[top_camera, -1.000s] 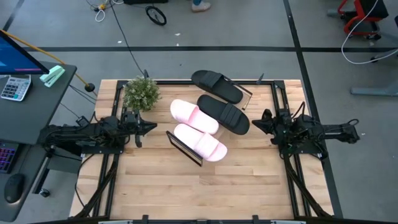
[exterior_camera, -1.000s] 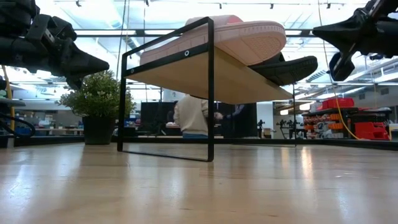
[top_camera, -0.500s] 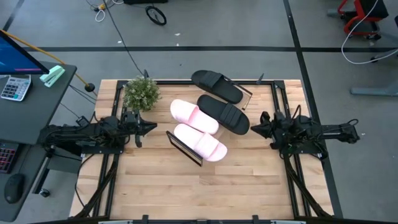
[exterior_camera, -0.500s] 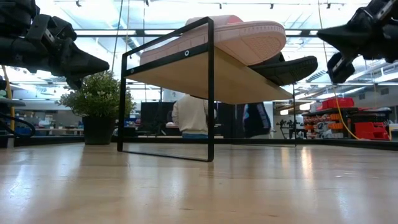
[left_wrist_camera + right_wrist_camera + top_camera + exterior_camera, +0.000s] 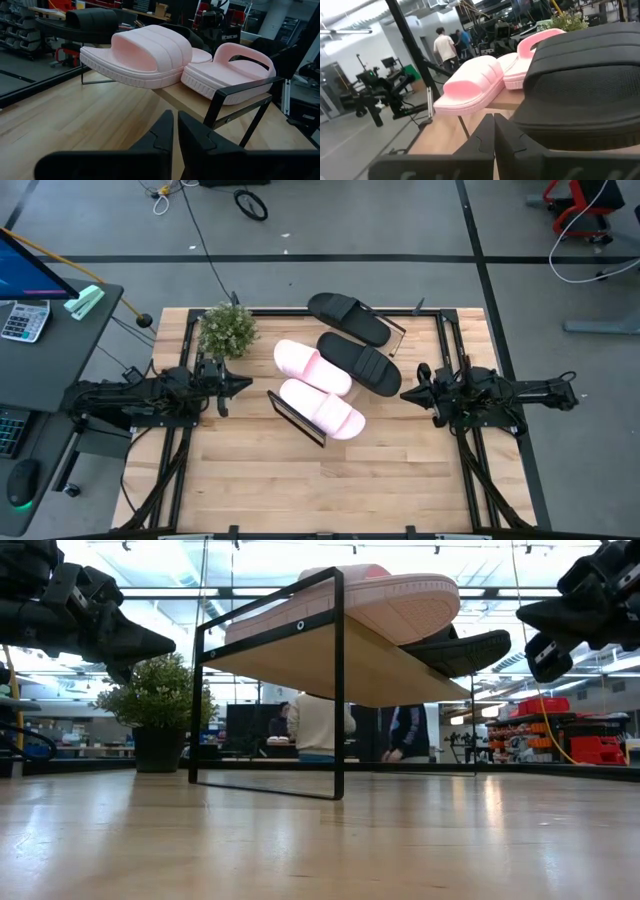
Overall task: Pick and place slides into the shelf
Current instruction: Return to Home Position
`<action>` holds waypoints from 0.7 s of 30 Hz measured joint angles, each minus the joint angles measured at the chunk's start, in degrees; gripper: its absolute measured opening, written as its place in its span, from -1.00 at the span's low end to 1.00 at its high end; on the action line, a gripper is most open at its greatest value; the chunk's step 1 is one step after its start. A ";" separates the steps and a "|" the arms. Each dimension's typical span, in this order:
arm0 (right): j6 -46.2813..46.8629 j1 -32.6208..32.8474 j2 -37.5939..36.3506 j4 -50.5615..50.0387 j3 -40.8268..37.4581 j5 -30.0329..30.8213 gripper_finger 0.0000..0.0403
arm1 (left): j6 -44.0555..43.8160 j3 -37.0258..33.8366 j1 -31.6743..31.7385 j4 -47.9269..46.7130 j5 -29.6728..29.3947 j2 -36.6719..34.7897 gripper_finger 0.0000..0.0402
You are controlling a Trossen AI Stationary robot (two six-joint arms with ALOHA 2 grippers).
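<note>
The left arm lies along the left edge of the table, and the left gripper hangs above the wood just short of the shelf. In the left wrist view its two fingers press side by side with only a thin seam between them, and they carry nothing. A small potted plant stands at the far left corner of the table, just beyond this gripper.

The shelf sits in the middle of the table, set at a slant, with all four slides on its board. The two pink slides lie side by side at the nearer end: one pink slide beside the black end frame and the other pink slide just behind it, the two touching along their sides. Seen from table height, a pink sole sticks out past the near frame. One black slide lies next to the pink pair towards the right, and the second black slide lies at the far end of the shelf.

The right arm lies along the right edge, and the right gripper hovers just beside the nearer black slide, not touching it. Its fingers are pressed together and empty.

Beyond the table, three people stand in the room.
</note>
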 joint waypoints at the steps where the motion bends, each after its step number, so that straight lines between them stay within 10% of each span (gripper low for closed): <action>1: -0.33 -0.02 0.00 -0.17 0.00 0.02 -1.00 | 0.02 0.00 0.00 0.00 -0.02 0.00 -0.84; 21: -7.83 -0.02 0.02 -0.93 0.00 1.97 -1.00 | 0.01 0.00 0.02 -0.01 -0.01 0.00 -0.88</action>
